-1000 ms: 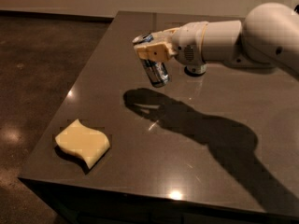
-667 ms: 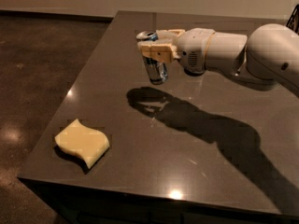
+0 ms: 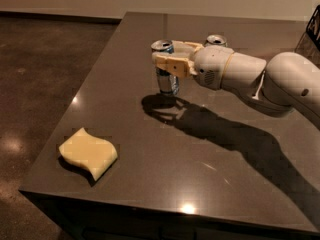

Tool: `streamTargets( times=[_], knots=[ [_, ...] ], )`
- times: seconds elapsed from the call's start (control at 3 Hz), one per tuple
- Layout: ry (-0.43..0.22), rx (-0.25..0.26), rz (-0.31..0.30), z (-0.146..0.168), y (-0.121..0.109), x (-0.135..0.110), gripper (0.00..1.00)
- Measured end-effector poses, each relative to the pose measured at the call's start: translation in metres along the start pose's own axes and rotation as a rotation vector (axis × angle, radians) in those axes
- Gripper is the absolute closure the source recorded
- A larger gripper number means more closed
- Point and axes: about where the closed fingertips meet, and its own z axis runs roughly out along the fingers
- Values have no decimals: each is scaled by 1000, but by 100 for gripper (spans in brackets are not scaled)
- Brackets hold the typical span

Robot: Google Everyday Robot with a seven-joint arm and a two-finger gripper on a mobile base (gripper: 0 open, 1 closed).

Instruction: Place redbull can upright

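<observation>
The redbull can [image 3: 165, 82], slim, blue and silver with a silver top, stands upright on the dark table [image 3: 150, 154], its base at or just above the surface. My gripper [image 3: 166, 62] comes in from the right on a white arm, and its tan fingers [image 3: 172, 64] are closed around the can's upper part.
A second can [image 3: 216, 40] shows its silver top just behind my wrist. A yellow wavy sponge [image 3: 88, 153] lies near the table's front left corner. The table's left edge drops to a dark floor. A dark object sits at the far right edge.
My gripper has lowered the can and brought it from tilted to upright, moving it slightly forward and down toward the tabletop; its shadow now meets the can's base.
</observation>
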Motion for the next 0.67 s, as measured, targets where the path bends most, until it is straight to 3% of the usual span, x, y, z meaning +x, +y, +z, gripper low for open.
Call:
streamTargets(
  times=[0.33, 0.67],
  knots=[
    [-42, -13, 4, -3, -2, 6, 100],
    [-69, -24, 8, -6, -4, 13, 82]
  ],
)
